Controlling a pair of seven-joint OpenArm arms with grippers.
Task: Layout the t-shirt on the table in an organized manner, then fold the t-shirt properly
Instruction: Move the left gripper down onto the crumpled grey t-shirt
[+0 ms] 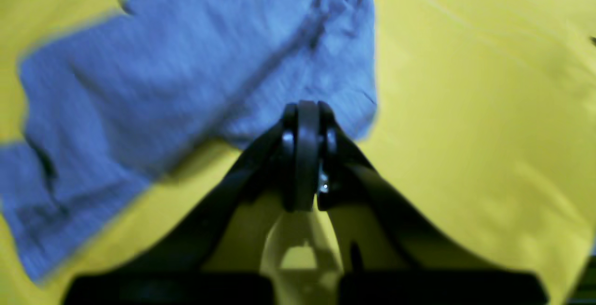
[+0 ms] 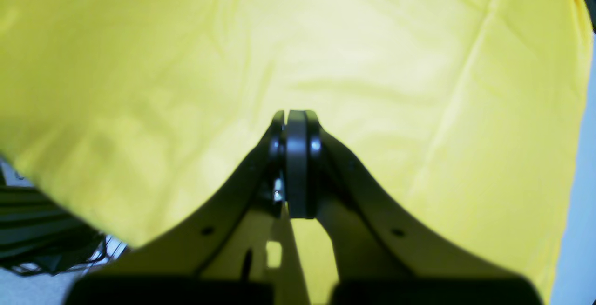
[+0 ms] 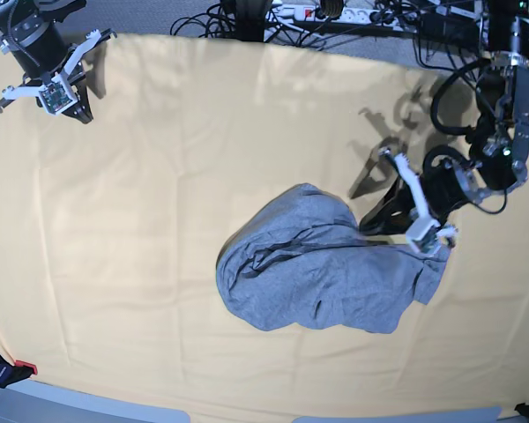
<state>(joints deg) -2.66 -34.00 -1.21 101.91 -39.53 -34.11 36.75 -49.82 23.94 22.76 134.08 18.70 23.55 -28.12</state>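
Where the table (image 3: 115, 291) wears its creased yellow cloth, the t-shirt (image 3: 322, 273) lies bunched near its middle, cables (image 3: 247, 18) behind. Both claws are clenched on nothing: the left gripper (image 3: 368, 210) beside the t-shirt, the right gripper (image 3: 86, 95) far off.

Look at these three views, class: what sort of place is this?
Probably a robotics lab or test bench: two arms reach over a table draped in yellow cloth, cables and a power strip lie behind it, and a crumpled t-shirt lies on top.
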